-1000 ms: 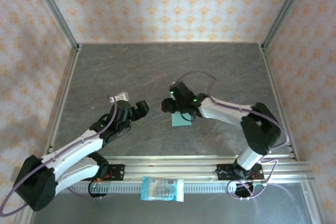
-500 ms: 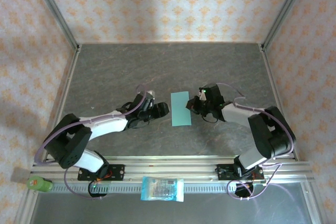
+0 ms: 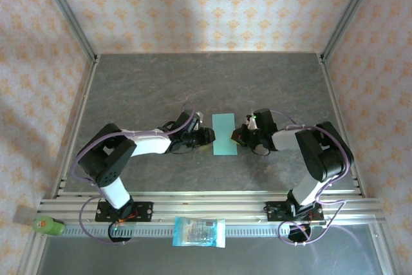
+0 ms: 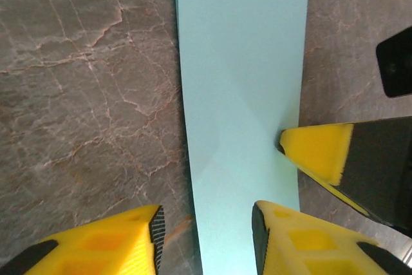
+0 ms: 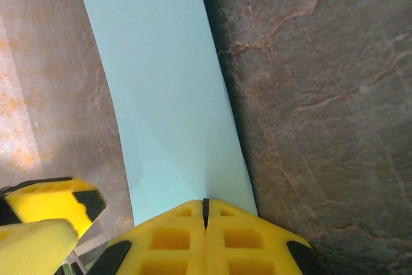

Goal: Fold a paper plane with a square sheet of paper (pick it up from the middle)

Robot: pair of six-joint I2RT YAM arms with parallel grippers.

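Right wrist view: I see the right gripper (image 5: 206,205) pinching one edge of the thin teal-blue folded paper sheet (image 5: 167,94), central on the grey marbled table (image 3: 141,88). Left gripper (image 4: 206,214) jaws spread astride the opposite edge; contact unclear.

Left jaws and right jaws now closer, against the sheet (image 3: 224,134).

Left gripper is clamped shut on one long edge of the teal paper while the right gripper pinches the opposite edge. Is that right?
Not quite. The left gripper is open, not clamped: the left wrist view shows its fingers spread apart, straddling the edge of the teal paper. The rest holds: the right gripper has its fingers shut together on the opposite long edge.
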